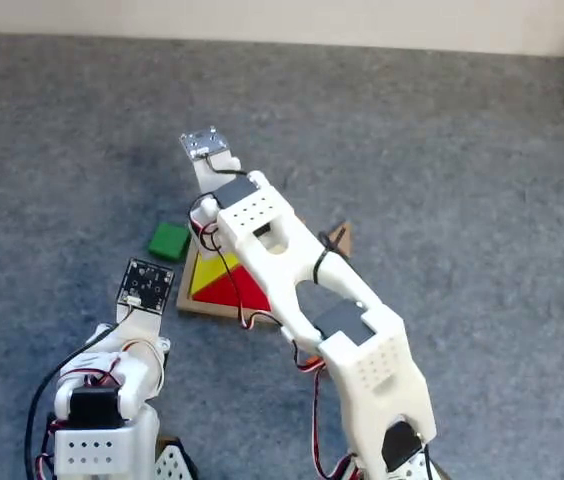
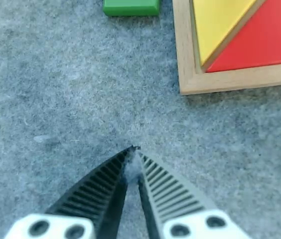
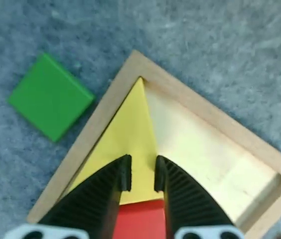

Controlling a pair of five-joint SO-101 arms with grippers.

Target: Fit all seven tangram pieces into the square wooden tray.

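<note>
Currently left claw (image 2: 133, 155) closed, empty, over carpet (image 2: 56, 99). Green square (image 1: 168, 240) lies flat just outside tray (image 2: 185, 50). It is likely light, rigid and smooth; pinch opposite edges. Right claw (image 3: 141, 172) slightly apart above seated yellow triangle (image 3: 130, 129).

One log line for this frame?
tray: yellow triangle, red triangle in | green square: beside tray | left hand: shut, over carpet | right hand: open, over yellow triangle

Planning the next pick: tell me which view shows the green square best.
Right wrist view: the green square lies whole and close, beside the wooden tray. The high view shows it small; the left wrist view cuts it off at the edge.
</note>
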